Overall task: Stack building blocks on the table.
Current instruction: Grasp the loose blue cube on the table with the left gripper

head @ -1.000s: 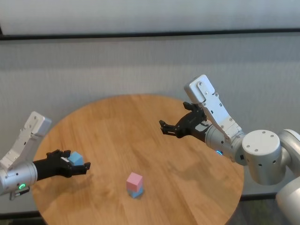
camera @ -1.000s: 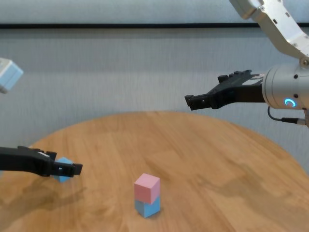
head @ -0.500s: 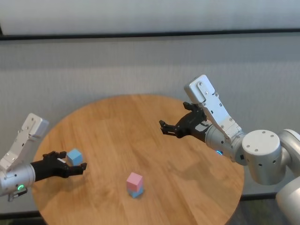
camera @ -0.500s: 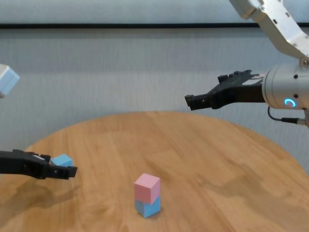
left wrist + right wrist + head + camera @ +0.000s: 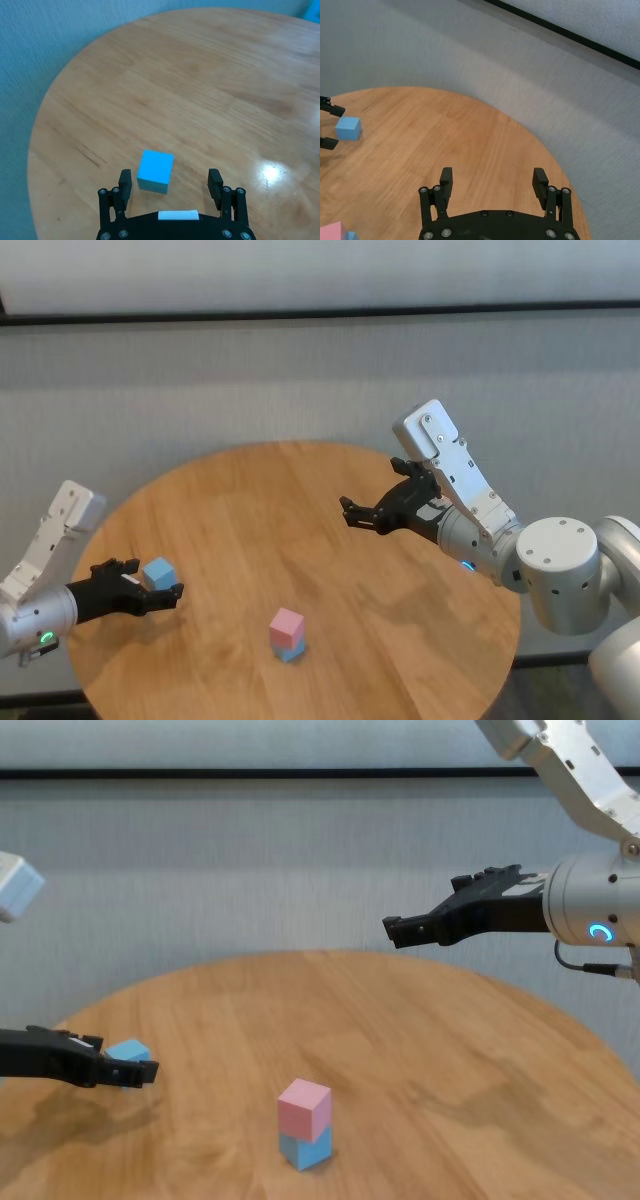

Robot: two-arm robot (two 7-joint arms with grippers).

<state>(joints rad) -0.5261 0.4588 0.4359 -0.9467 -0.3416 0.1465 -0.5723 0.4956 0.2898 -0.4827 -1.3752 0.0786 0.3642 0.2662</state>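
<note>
A pink block sits on a light blue block near the front of the round wooden table; the stack also shows in the chest view. A second light blue block rests on the table at the left. My left gripper is open, low over the table, with a finger on each side of this block, not touching it. My right gripper is open and empty, held high over the table's right half.
The table's left edge is close behind the left gripper. A grey wall stands behind the table. Bare wood lies between the left block and the stack.
My left gripper has drawn back slightly to the left and now stands lower around the light blue block. The right arm and the stack have not moved.
</note>
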